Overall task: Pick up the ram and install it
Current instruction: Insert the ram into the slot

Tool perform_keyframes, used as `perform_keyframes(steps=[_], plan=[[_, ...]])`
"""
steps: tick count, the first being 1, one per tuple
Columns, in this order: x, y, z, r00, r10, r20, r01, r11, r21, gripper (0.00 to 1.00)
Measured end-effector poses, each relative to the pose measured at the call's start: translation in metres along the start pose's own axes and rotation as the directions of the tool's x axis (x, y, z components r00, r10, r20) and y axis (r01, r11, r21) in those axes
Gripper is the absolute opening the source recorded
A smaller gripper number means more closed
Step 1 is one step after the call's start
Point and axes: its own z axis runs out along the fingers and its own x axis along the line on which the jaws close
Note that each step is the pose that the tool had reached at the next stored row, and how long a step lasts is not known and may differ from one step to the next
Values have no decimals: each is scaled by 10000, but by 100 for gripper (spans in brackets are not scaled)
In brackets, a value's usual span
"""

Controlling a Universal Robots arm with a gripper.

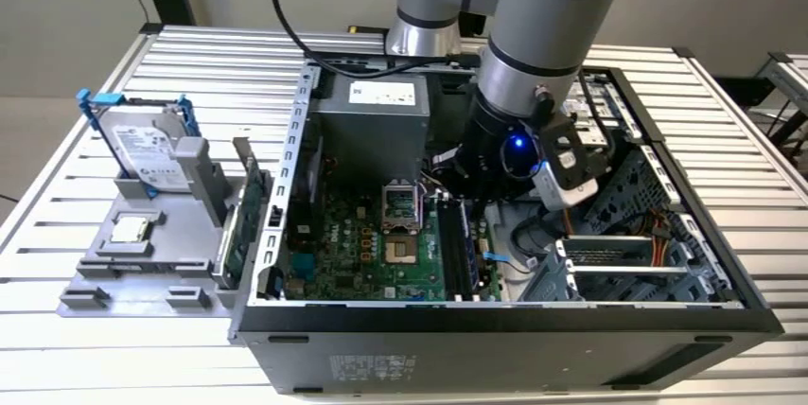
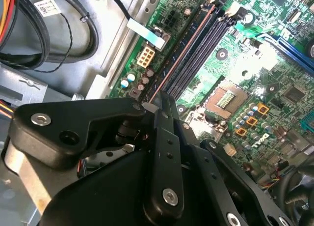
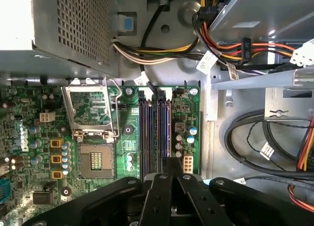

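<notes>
Black gripper (image 3: 169, 174) linkages loom nearest in both wrist views, the fingers (image 2: 164, 105) pressed close together right at the end of the slots (image 3: 156, 132). Whether they pinch the ram (image 2: 184, 49) I cannot tell. In the second wrist view the ram looks like a thin stick standing edge-up in the slot nearest the board's edge, running away from the fingertips. Beside the slots sits the open socket (image 3: 95, 159). From the exterior view, the arm (image 1: 550, 45) reaches down into the case (image 1: 505, 325).
</notes>
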Motion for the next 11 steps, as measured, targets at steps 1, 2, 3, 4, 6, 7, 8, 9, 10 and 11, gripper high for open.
perform_keyframes(steps=[1,2,3,4,6,7,8,9,10,11], plan=[[-8,1,0,10000,-16,-11,16,10000,0,0],[-8,0,0,10000,-84,-15,84,10000,2,0],[-8,0,0,9997,-229,-15,229,9997,4,0],[-8,0,0,9992,-409,-16,409,9992,6,0],[-8,0,0,9970,-774,-17,774,9970,9,0],[-8,0,1,9954,-959,-17,959,9954,9,0],[-8,0,1,9935,-1139,-18,1139,9935,11,0],[-8,0,1,9912,-1321,-18,1321,9912,13,0],[-8,0,1,9888,-1495,-19,1495,9888,14,0],[-9,0,1,9859,-1672,-19,1672,9859,15,0]])
